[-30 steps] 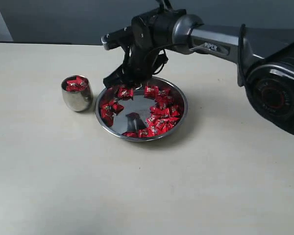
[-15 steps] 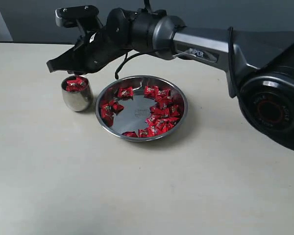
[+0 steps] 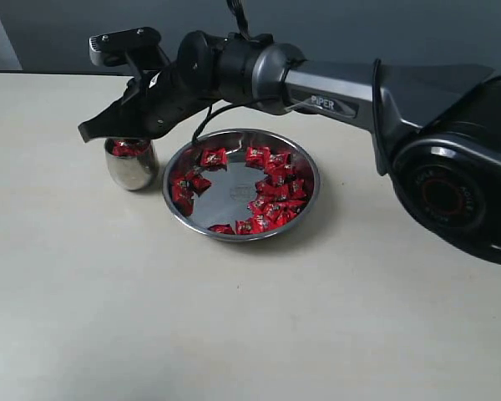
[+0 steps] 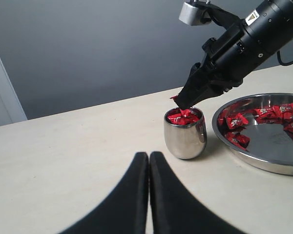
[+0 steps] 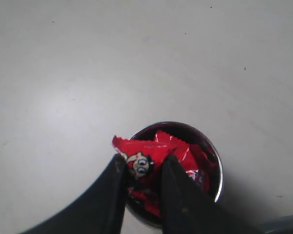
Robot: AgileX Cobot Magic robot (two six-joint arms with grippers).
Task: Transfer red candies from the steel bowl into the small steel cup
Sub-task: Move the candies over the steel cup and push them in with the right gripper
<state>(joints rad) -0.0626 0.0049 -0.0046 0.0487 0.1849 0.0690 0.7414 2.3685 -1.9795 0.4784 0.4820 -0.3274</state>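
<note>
The steel bowl (image 3: 305,196) holds several red candies (image 3: 275,192) along its rim. Left of it stands the small steel cup (image 3: 131,167), with red candies (image 4: 183,117) heaped inside. My right gripper (image 3: 88,131) has reached across and hangs just over the cup's mouth, shut on one red candy (image 5: 141,153) right above the cup (image 5: 212,161). My left gripper (image 4: 149,156) is shut with nothing in it, high over the table a short way in front of the cup (image 4: 185,139); it does not show in the exterior view.
The right arm (image 3: 334,92) stretches over the back of the bowl. The bowl (image 4: 263,163) lies right of the cup in the left wrist view. A grey wall (image 3: 401,25) runs behind the beige table (image 3: 234,317).
My right gripper rose from the back of the bowl with a candy, swung left to the cup, then dropped slightly toward its mouth. Bowl and cup have not moved.
</note>
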